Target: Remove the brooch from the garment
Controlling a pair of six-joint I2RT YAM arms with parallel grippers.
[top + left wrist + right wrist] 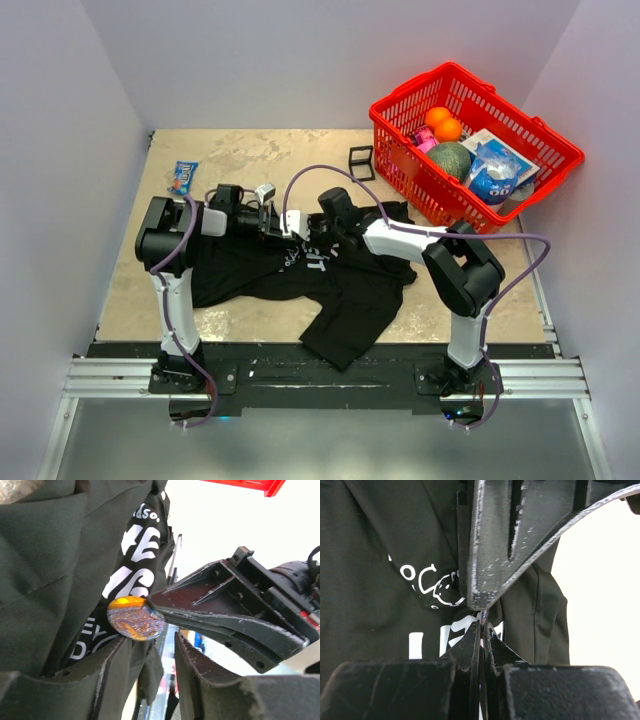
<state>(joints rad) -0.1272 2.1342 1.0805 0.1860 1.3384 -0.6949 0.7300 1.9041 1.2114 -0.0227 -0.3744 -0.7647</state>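
The garment, a black T-shirt (300, 275) with white lettering, lies crumpled on the table between both arms. In the left wrist view the brooch (135, 618) is a small round disc with an orange-blue sheen, resting against the shirt (55, 570). My right gripper (302, 228) is shut on the brooch's edge; in the right wrist view the brooch (483, 616) shows edge-on between its fingertips (472, 640). My left gripper (150, 640) sits just short of the brooch with its jaws apart and a fold of shirt hanging beside its left finger (100, 680).
A red basket (400, 165) with fruit and packets stands at the back right. A black wire cube frame (360, 162) sits beside it. A blue snack packet (183, 177) lies at the back left. Walls close in on the table on three sides.
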